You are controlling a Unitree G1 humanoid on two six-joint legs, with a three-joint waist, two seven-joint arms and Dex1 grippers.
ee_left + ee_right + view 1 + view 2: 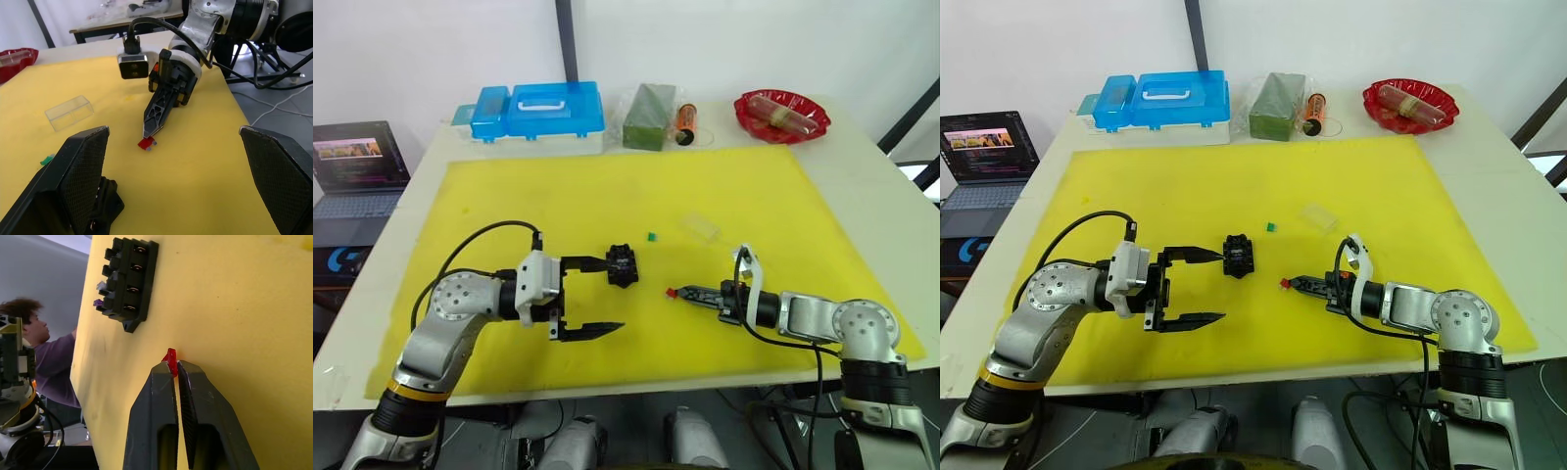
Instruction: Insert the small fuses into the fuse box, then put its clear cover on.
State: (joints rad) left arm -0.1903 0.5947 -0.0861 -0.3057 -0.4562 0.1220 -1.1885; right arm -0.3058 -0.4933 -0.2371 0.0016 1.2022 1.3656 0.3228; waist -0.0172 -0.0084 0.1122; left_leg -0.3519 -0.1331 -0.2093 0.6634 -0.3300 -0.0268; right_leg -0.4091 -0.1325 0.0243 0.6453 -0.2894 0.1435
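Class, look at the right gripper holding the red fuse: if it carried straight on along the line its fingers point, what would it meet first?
Most likely the open left gripper. The right gripper, shut on the red fuse, points across the yellow mat; the fuse box seems slightly off that line, though depth is uncertain.

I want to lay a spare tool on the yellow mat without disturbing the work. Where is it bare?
The far strip of the yellow mat is bare, between the blue case and the green fuse; so is its far right corner. The middle is crowded: fuse box, clear cover, red fuse pinched by the right end effector, and the open left end effector.
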